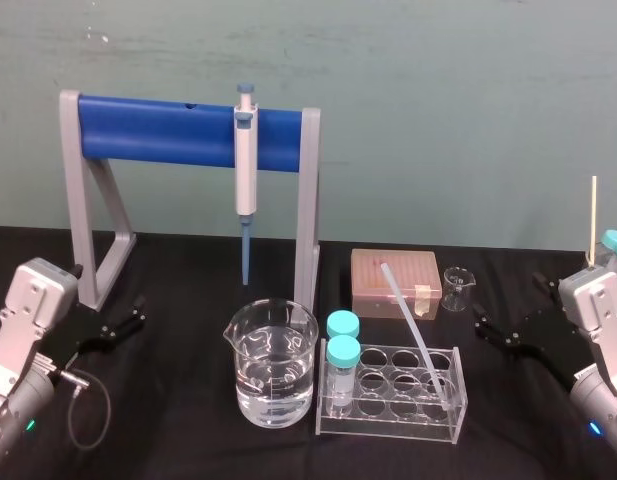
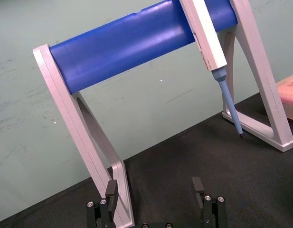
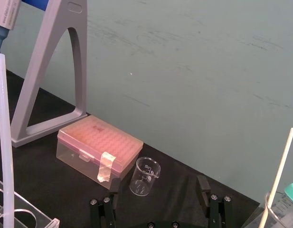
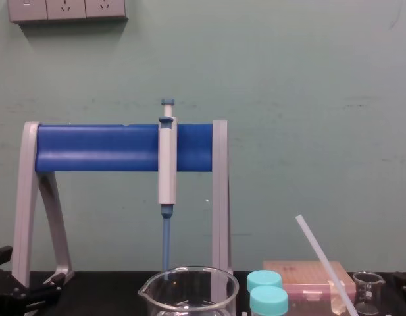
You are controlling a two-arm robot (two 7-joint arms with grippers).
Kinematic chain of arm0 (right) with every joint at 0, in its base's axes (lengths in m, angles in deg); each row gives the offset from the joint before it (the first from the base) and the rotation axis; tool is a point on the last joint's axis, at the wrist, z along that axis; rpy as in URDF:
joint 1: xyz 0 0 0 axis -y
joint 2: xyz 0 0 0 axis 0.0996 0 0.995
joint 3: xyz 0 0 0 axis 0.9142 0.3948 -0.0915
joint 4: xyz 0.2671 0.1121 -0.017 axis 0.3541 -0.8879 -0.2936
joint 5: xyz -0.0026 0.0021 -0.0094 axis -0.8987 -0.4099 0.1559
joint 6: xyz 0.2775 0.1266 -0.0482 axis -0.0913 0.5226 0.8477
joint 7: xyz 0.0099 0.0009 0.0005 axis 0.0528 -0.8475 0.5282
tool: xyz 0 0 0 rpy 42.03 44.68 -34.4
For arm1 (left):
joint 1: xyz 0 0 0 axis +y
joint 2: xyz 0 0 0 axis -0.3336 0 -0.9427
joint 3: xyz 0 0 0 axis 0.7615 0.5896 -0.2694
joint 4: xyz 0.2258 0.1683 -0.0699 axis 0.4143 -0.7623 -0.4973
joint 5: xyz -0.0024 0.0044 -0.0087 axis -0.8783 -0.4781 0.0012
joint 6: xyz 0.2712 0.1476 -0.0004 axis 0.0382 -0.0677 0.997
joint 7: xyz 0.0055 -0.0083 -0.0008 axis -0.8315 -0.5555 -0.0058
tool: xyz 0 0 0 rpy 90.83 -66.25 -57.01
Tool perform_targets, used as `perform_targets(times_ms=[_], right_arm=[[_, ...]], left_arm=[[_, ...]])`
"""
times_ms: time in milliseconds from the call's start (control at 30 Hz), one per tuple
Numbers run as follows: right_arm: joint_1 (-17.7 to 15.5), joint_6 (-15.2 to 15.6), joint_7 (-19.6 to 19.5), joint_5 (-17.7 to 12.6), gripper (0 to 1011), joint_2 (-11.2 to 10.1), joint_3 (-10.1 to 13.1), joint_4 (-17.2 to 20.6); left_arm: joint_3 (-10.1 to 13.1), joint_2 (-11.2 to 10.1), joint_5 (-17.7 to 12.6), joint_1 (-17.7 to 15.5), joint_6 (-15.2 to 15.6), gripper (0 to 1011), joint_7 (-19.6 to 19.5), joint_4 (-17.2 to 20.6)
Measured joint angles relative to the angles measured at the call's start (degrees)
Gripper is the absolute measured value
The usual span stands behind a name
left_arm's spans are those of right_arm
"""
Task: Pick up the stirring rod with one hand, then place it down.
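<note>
- Rod (image 1: 412, 325): leans tilted in the clear rack (image 1: 383, 421) at mid-table. Its lower end sits in a rack hole and its upper end slants back toward the pink box (image 1: 416, 272). The chest view shows the same lean (image 4: 318, 253). Nothing grips it.
- Right gripper (image 1: 508, 305): low over the table (image 1: 178, 440) on the right side, fingers spread and empty. It is well apart from the rod. In its wrist view the two fingers (image 3: 114, 187) stand wide, facing the small beaker (image 3: 145, 176), with the rod at the frame edge (image 3: 4, 142).
- Left gripper (image 1: 138, 312): low on the left side beside the stand leg, fingers parted (image 2: 112, 191) and holding nothing. It is farther from the rod than the right one.
- Done: nothing, by the look of it; the rod is untouched in the rack.
- Left: the whole task, namely reach, close on the rod, lift it clear of the rack, and set it down.
- Judgement: the right gripper is the better placed. The lift would need to follow the rod's slant, or the rack may tip or drag.
</note>
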Motion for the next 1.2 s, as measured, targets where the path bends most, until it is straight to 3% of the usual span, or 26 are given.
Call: perform_targets(times_ms=[1200], right_arm=[[0.0,0.0,0.0,0.0,1003,0.0,0.0,0.0]], left_arm=[[0.0,0.0,0.0,0.0,0.0,1000,0.0,0.0]])
